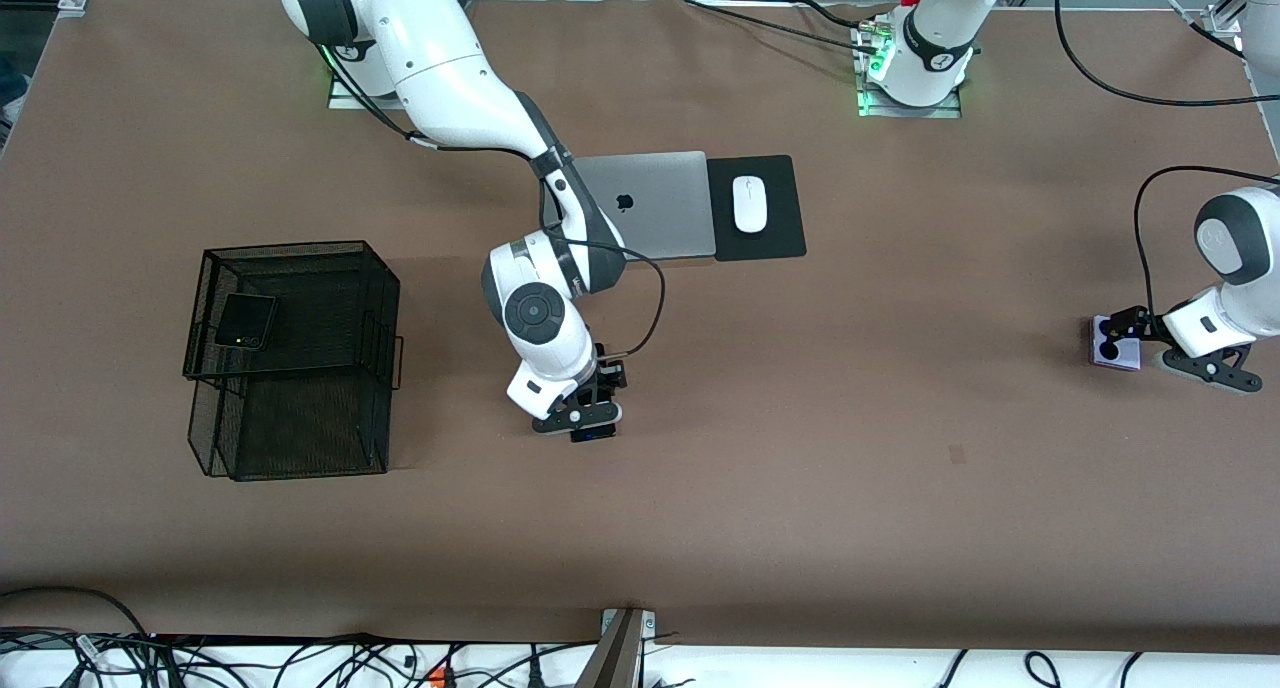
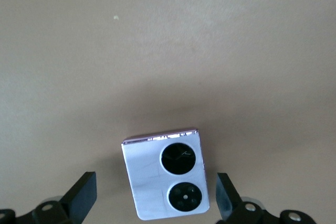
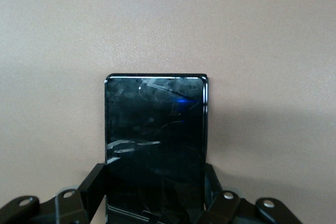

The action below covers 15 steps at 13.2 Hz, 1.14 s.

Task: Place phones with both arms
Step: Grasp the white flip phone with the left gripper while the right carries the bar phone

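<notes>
A long black slab phone (image 3: 155, 135) sits between the fingers of my right gripper (image 3: 154, 190), which is shut on its two long sides. In the front view that gripper (image 1: 590, 426) is low at the table's middle with the slab phone (image 1: 593, 434) under it. A lavender-white flip phone (image 2: 165, 177) with two black circles lies flat on the table between the spread fingers of my open left gripper (image 2: 155, 203). This flip phone (image 1: 1115, 343) is at the left arm's end of the table, beside the left gripper (image 1: 1150, 346). A small black flip phone (image 1: 245, 320) lies on the mesh rack's upper tier.
The black two-tier wire mesh rack (image 1: 300, 423) stands toward the right arm's end of the table. A closed silver laptop (image 1: 655, 203) and a white mouse (image 1: 749, 204) on a black mat (image 1: 780, 238) lie near the arms' bases. A cable loops beside the right wrist.
</notes>
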### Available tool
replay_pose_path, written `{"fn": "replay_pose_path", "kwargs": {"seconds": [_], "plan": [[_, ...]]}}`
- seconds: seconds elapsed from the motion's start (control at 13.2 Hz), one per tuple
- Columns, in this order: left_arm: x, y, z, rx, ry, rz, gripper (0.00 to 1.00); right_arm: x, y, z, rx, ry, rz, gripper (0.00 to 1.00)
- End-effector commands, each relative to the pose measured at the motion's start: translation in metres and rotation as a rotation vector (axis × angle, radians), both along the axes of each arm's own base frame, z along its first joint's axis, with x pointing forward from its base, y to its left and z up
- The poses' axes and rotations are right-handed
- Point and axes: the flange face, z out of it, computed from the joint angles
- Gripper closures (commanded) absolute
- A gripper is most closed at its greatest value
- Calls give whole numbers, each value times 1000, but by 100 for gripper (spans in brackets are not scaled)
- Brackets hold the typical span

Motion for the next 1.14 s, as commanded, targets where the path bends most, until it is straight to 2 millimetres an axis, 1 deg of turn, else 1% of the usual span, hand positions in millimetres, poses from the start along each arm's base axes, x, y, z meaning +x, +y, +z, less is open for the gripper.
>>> {"fn": "replay_pose_path", "kwargs": {"seconds": [0.0,0.08,0.15,0.23,0.3,0.38,0.45,0.53,0.68,0.83,0.91,1.06], "plan": [[-13,3,-10,-4,-28,-13,0,1,1,3,16,-7,13,100],[-17,11,-14,-3,-34,-2,0,1,1,8,17,-6,12,100],[-17,10,-20,-5,-37,-3,0,3,1,17,20,-12,11,100],[-18,10,-25,-8,-32,-2,0,8,-5,30,21,-13,5,100],[-18,12,-26,-6,-44,0,0,18,-21,53,6,-10,-9,100],[-18,11,-31,-7,-45,1,0,27,-41,81,-20,3,-32,100],[-18,9,-36,-13,-39,-2,0,37,-62,117,-35,2,-59,100],[-14,3,-39,-19,-43,-11,0,45,-86,151,-34,-4,-74,100],[-10,-4,-40,-24,-49,-18,0,60,-145,199,-39,19,-68,100],[-10,-4,-46,-27,-46,-19,0,60,-206,233,-68,90,-63,100],[-9,-4,-46,-24,-55,-19,0,56,-232,244,-82,136,-57,100],[-8,-3,-46,-23,-56,-22,0,41,-280,251,-61,195,-76,100]]}}
